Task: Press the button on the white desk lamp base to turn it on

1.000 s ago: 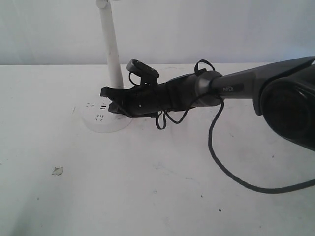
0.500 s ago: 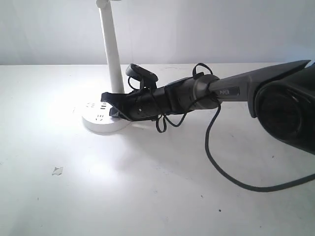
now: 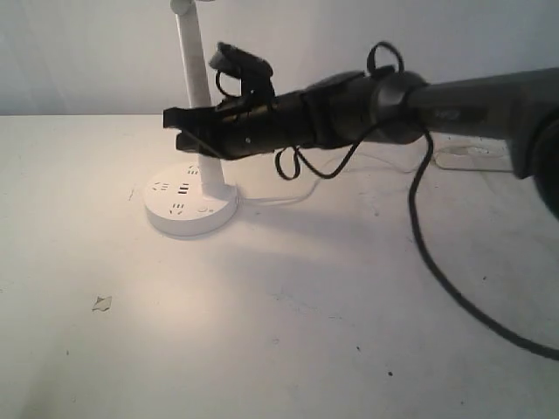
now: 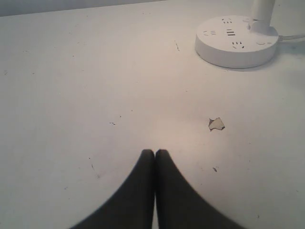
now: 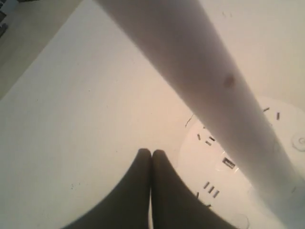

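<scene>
Button (image 3: 203, 208) lies flush in the top of the white desk lamp base (image 3: 179, 220), on its near right edge just beside the foot of the stem (image 3: 194, 78), and nothing is touching it now. A second ago my right gripper (image 3: 171, 124) was down on that disc and the table was dull; half a second ago a bright pool of light broke out around the base. Now I have lifted clear and hang above the base, level with the stem and just in front of it. My right jaws are pressed together with nothing between them. A warm glow lies on the table (image 3: 288, 349) around the base, so I judge the press has taken and the lamp is on, though the lamp head is out of view. My left gripper (image 4: 155, 152), also closed and empty, hovers over bare table well to the near side of the base. The top is white and scuffed, with a small chipped fleck (image 3: 102, 303) near left. A thin cord (image 3: 271, 202) runs right from the base, my black cable (image 3: 419, 244) hangs down to the table, and a pale wall stands behind.
</scene>
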You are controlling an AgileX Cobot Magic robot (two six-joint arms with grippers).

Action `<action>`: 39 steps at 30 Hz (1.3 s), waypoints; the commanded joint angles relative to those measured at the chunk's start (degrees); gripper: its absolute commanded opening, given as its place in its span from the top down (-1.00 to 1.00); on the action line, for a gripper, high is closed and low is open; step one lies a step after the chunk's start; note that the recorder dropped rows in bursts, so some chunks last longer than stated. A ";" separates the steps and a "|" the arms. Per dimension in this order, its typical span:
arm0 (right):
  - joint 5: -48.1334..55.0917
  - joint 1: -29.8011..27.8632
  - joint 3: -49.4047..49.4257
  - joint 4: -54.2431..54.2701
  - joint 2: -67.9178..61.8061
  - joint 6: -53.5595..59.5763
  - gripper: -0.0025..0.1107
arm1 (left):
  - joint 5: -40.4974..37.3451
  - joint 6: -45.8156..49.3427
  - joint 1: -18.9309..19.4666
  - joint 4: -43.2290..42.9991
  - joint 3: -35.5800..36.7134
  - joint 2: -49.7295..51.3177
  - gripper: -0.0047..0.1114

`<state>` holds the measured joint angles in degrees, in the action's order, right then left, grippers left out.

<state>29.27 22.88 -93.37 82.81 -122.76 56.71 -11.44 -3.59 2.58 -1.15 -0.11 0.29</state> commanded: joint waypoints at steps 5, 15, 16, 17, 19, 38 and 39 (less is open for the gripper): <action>5.85 -2.95 9.24 -36.86 19.69 -18.24 0.96 | 0.14 0.00 0.13 0.26 0.11 0.41 0.92; 5.99 -2.95 46.07 -69.90 66.77 -36.08 0.96 | 0.14 0.00 0.13 0.26 0.11 0.41 0.92; 7.57 -2.95 48.19 -73.90 71.85 -39.62 0.96 | 0.14 0.00 0.13 0.26 0.11 0.41 0.92; 9.08 -2.95 50.81 -78.56 78.61 -44.05 0.96 | 0.14 0.00 0.13 0.26 0.11 0.41 0.92; 9.88 -2.95 53.73 -83.13 87.25 -49.39 0.96 | 0.14 0.00 0.13 0.26 0.11 0.41 0.92; 7.39 -2.95 66.96 -95.53 122.76 -59.37 0.96 | 0.14 0.00 0.13 0.26 0.11 0.41 0.92; 4.36 -2.95 69.58 -95.53 122.76 -59.48 0.96 | 0.14 0.00 0.13 0.26 0.11 0.41 0.92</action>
<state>37.10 20.32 -26.56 -12.04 -0.24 -2.83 -11.44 -3.59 2.58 -1.15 -0.11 0.29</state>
